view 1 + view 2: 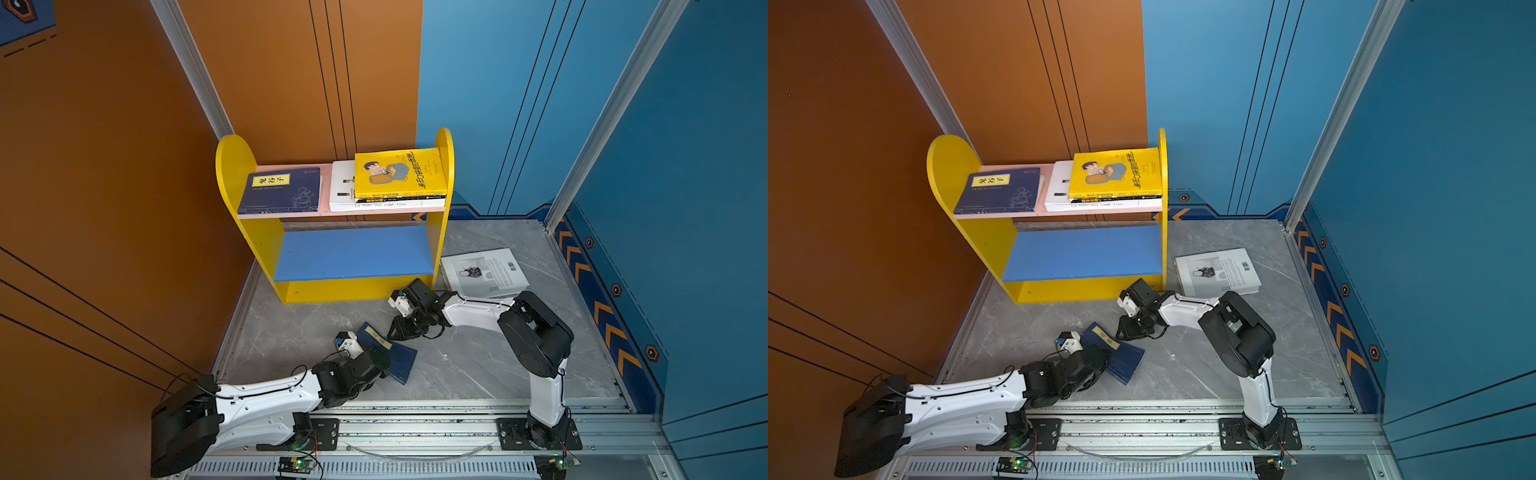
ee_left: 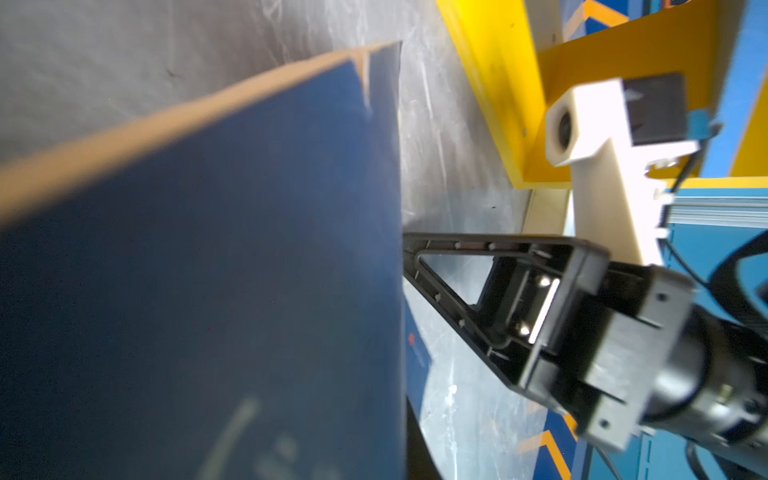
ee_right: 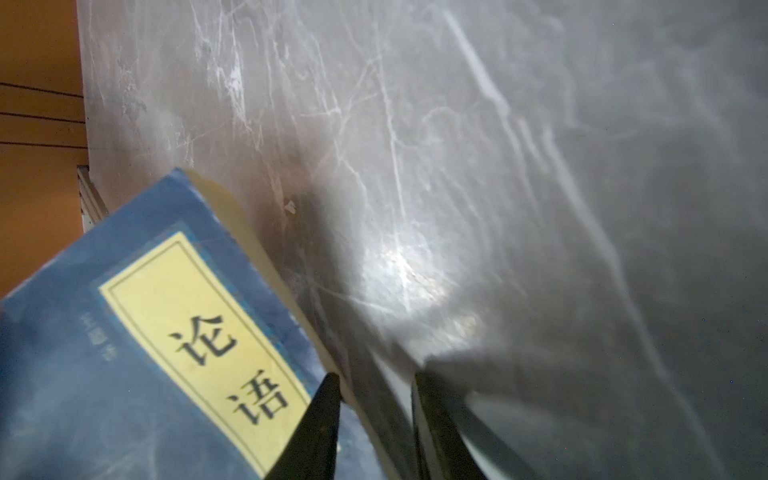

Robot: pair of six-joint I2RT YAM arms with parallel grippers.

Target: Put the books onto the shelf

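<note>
navy book [image 3: 62,395] label [image 3: 199,345] – legible only in right wrist view

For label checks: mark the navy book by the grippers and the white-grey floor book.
navy book [image 1: 397,359]: in a top view, bare blue cover.
white-grey book [image 1: 484,272]: in a top view, cover's middle.

Grey marble tabletop [image 1: 478,365] carrying shelf [image 1: 257,241]. White-grey book [image 1: 484,272] lying just right of shelf base; front navy book [image 1: 401,357] sitting before shelf. Shelf's pink board [image 1: 326,183] bearing upper navy book [image 1: 280,190] and white book [image 1: 343,183], latter supporting stack [image 1: 399,172].
</note>
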